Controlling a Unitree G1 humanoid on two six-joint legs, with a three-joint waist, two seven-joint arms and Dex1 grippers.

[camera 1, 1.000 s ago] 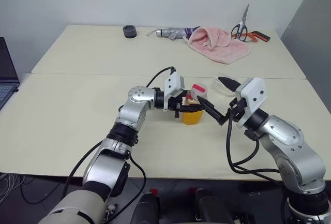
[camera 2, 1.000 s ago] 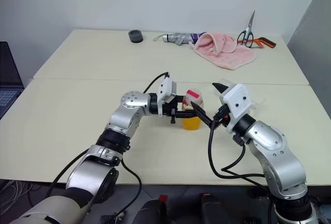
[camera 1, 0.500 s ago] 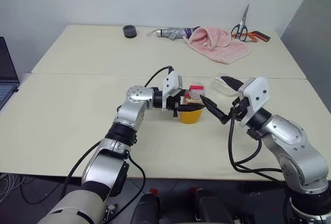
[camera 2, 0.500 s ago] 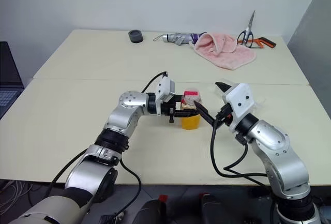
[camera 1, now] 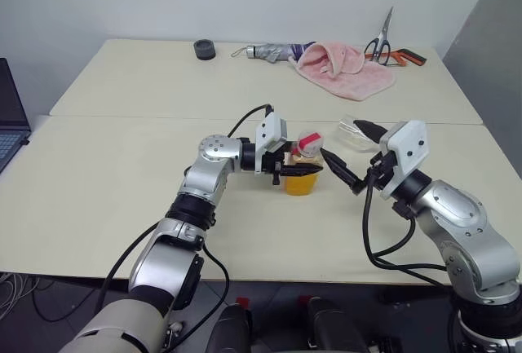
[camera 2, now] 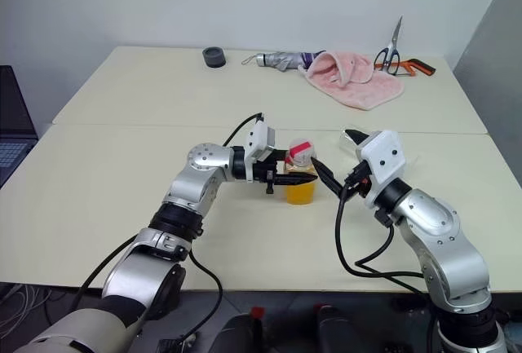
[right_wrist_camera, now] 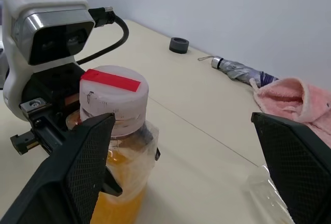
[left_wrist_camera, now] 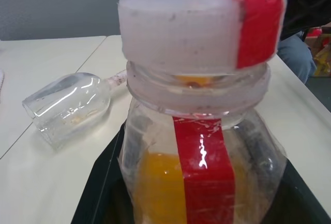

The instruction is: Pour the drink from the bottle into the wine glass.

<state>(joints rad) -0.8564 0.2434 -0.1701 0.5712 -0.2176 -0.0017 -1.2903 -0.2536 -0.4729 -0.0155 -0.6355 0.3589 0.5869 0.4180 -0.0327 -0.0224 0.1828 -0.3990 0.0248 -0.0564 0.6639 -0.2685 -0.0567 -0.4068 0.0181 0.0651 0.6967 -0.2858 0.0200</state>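
The bottle point(camera 1: 302, 169) stands upright on the near table point(camera 1: 98, 206), well in front of the seam where the two tables meet. The left gripper point(camera 1: 303, 173) is clamped across the bottle's body, its fingers level and pointing toward the robot's right. The drink point(left_wrist_camera: 155, 188) fills the lower part of the bottle. The red-and-white cap point(right_wrist_camera: 114, 100) is on the neck.

The right gripper point(camera 1: 349, 156) hangs just beside the cap on the bottle's right side, fingers spread wide and holding nothing. One finger point(right_wrist_camera: 77, 167) sits next to the cap; whether it touches cannot be told.

The wine glass point(left_wrist_camera: 70, 107) lies on its side on the table behind the right gripper, near the seam, well apart from the bottle.

The near table has wide bare surface to the left of the bottle and in front of it, up to the front edge. On the far table, a black ring point(camera 1: 204, 49), a folded umbrella point(camera 1: 273, 50), a pink towel point(camera 1: 342, 68) and scissors point(camera 1: 383, 43) lie along the back edge. A laptop point(camera 1: 10, 116) sits at the left edge.
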